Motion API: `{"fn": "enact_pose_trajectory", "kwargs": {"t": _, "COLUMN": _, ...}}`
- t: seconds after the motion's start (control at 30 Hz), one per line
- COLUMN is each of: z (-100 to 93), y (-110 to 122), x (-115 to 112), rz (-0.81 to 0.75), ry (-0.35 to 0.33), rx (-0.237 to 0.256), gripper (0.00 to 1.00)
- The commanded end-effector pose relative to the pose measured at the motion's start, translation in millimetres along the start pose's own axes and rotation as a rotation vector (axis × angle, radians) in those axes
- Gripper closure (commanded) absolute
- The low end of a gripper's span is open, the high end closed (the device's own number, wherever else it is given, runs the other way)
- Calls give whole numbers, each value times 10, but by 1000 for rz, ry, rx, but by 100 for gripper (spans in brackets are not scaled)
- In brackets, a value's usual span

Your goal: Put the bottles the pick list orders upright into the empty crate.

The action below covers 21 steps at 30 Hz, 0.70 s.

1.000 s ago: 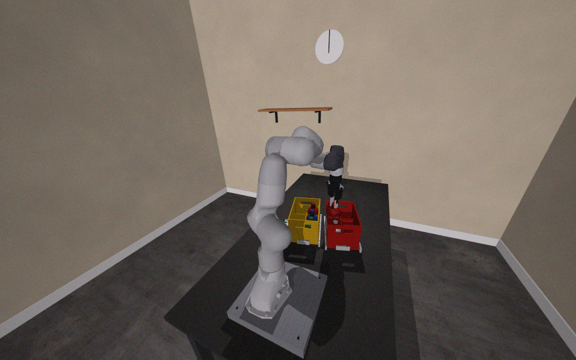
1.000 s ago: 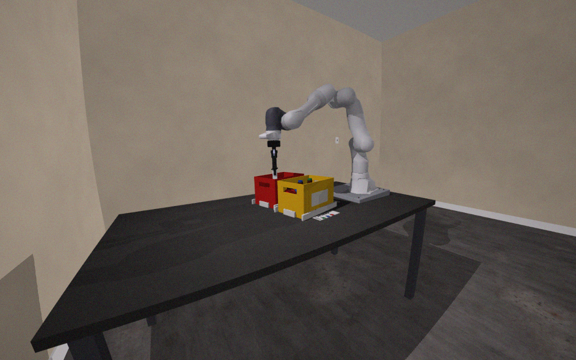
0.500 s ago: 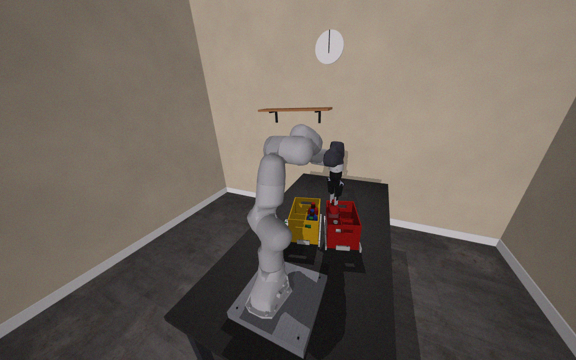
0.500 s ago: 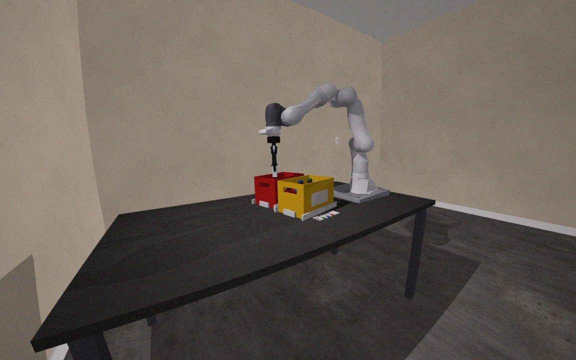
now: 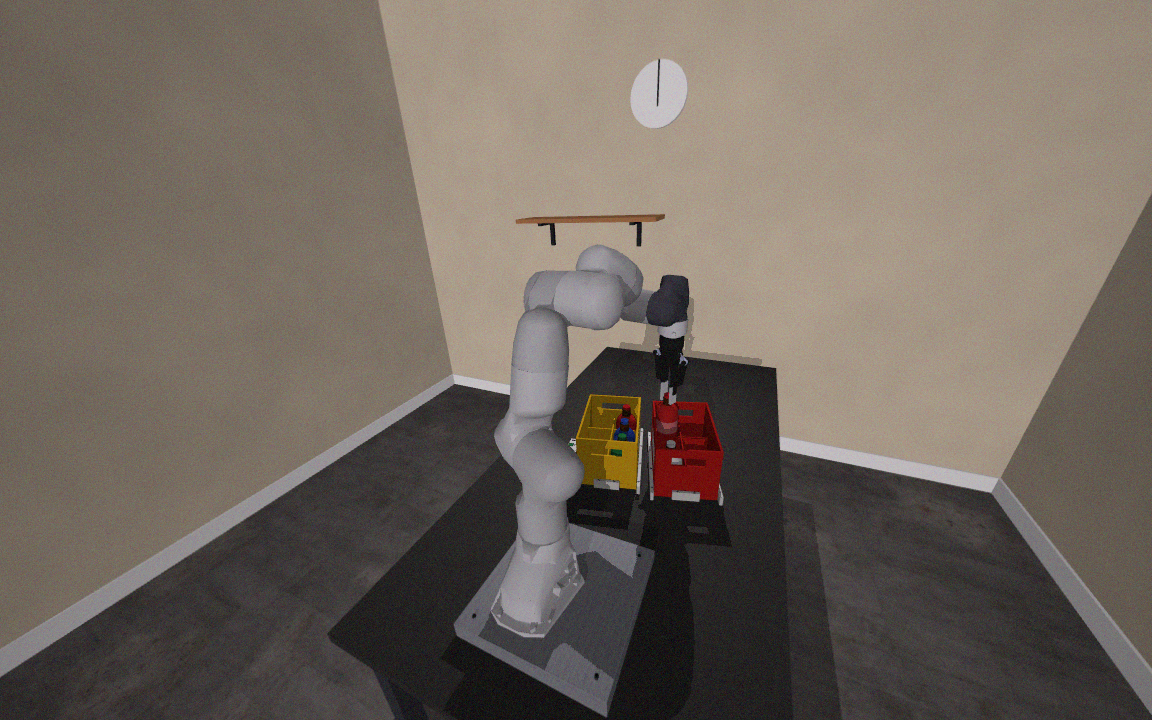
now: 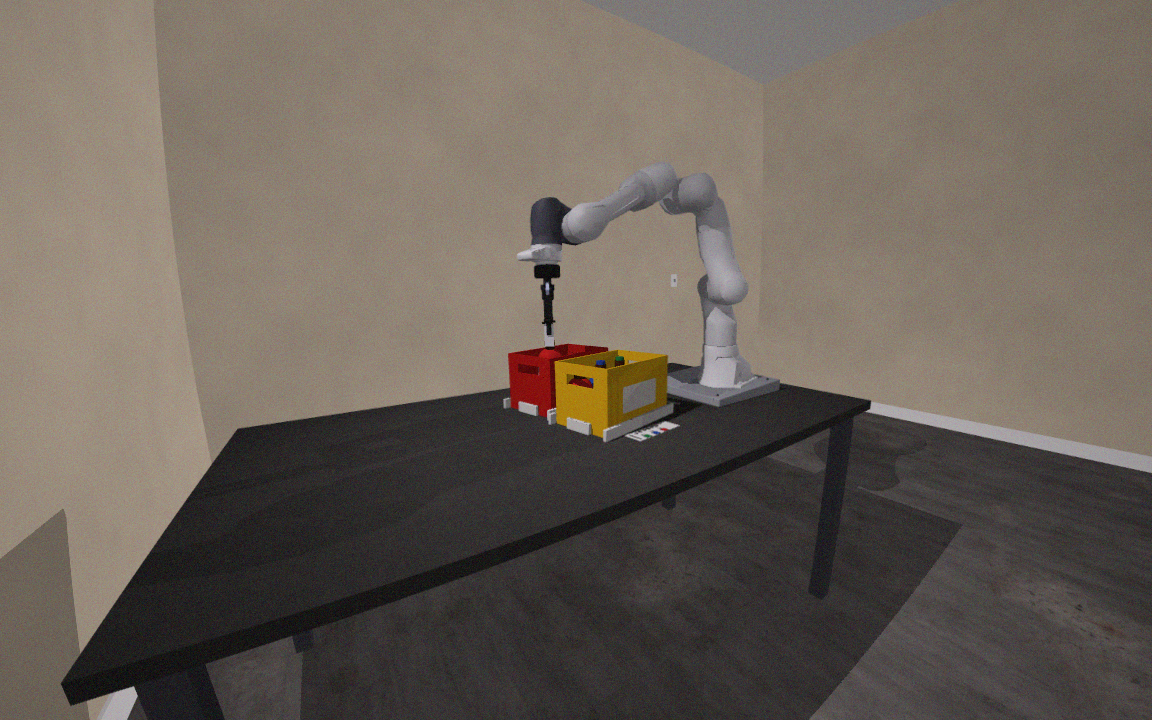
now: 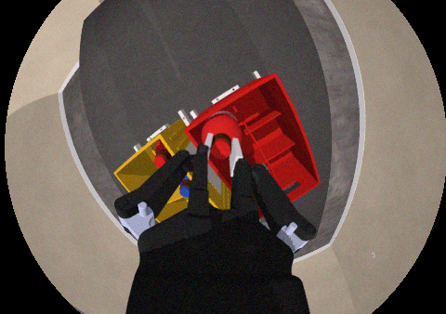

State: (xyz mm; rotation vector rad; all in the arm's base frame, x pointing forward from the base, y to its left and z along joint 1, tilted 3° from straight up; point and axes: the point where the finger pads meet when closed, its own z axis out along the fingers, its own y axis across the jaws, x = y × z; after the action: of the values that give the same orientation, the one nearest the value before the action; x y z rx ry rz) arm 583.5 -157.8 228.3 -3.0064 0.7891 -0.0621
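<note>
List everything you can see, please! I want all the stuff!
Red crate: one, red, on table
Yellow crate: one, yellow, beside it
Held bottle: one, red, in gripper at red crate
Other bottles: at least three, red, blue and green tops, in yellow crate
Pale round top: one, whitish, in red crate
Paper strip: one, white with colours, beside yellow crate
Rails: several, white, around crates
Table: one, black
Disc: one, white, wall
Shelf: one, brown, wall
Socket: one, white, wall
Walls, floor: several beige; one grey
Base plate: one, grey, under arm
Arm: one, light grey, on plate
Gripper: one, mostly black, arm's end
</note>
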Motion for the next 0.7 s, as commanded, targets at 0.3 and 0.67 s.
{"fn": "enact_pose_trajectory", "kwargs": {"t": 0.3, "z": -231, "y": 15, "x": 5, "rz": -2, "ry": 2, "rx": 1, "gripper": 100}}
{"fn": "enact_pose_trajectory", "kwargs": {"t": 0.67, "z": -381, "y": 15, "x": 5, "rz": -2, "ry": 2, "rx": 1, "gripper": 100}}
